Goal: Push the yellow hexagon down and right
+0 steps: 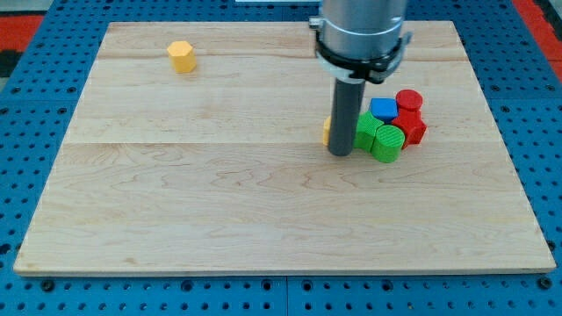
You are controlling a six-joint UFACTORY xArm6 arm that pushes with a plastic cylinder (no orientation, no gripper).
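The yellow hexagon (182,56) stands alone near the board's top left. My tip (341,154) rests on the board right of centre, far to the right of and below the hexagon. The rod hides most of a yellow block (327,132), of which only a sliver shows at its left; its shape cannot be made out. Just right of the tip lies a tight cluster: a green block (367,128), a green cylinder (386,143), a blue block (383,109), a red cylinder (408,101) and a red block (411,126).
The wooden board (219,211) lies on a blue perforated table (35,53). The arm's grey body (362,31) hangs over the board's top edge, right of centre.
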